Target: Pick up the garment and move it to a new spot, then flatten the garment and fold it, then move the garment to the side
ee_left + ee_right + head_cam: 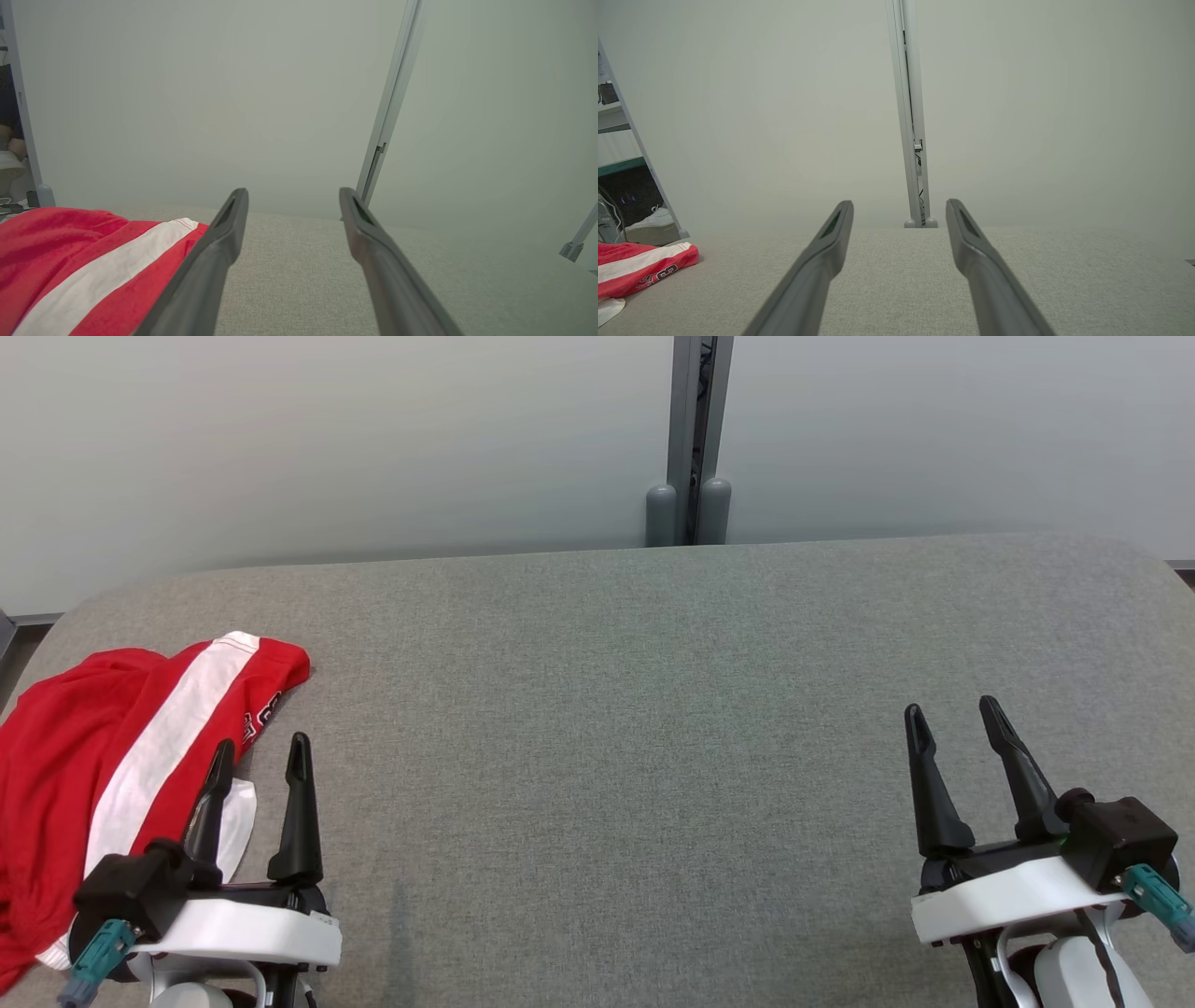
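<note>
A red garment (84, 756) with a white stripe lies bunched at the left end of the grey padded table (616, 709). My left gripper (260, 758) stands open at the lower left, its fingers just right of the garment's edge, nothing between them. In the left wrist view the garment (84, 266) lies left of the open left gripper (292, 198). My right gripper (954, 716) stands open at the lower right, far from the cloth. The right wrist view shows the garment (640, 270) at the far left and the right gripper (899, 210) open over bare table.
A pale partition wall with a grey vertical post (695, 439) stands behind the table's far edge. The table's corners are rounded. A shelf with a white shoe (651, 226) shows beyond the table's left end.
</note>
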{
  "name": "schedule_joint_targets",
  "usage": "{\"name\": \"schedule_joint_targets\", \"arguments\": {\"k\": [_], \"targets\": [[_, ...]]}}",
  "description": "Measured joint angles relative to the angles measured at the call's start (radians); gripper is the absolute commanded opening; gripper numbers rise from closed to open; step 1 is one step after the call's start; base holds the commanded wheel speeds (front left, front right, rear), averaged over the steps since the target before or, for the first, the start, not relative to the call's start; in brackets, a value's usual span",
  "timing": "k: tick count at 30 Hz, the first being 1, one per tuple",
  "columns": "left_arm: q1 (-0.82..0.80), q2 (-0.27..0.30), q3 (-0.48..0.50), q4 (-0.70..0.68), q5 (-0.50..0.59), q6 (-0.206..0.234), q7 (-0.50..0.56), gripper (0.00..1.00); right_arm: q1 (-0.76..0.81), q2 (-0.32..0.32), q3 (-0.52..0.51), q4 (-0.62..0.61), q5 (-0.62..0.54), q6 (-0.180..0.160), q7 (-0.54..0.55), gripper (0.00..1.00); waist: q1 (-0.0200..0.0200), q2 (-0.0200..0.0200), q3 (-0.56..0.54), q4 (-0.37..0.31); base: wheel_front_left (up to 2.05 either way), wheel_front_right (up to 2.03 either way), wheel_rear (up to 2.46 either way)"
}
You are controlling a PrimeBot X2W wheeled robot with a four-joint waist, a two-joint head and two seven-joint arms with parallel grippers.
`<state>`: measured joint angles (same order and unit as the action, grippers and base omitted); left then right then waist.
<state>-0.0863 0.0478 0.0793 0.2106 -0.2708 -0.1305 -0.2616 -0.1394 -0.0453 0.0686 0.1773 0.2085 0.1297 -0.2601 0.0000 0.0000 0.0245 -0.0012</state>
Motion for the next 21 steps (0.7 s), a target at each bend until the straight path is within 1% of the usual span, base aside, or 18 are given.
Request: {"name": "schedule_joint_targets", "arguments": {"k": [21], "targets": [[-0.003, 0.0, 0.001, 0.02, 0.014, 0.0, 0.0, 1.0, -0.001, 0.0, 0.0, 0.005, 0.01, 0.0, 0.0, 1.0, 0.0, 0.0, 0.002, -0.002, 0.0, 0.0, 0.0]]}}
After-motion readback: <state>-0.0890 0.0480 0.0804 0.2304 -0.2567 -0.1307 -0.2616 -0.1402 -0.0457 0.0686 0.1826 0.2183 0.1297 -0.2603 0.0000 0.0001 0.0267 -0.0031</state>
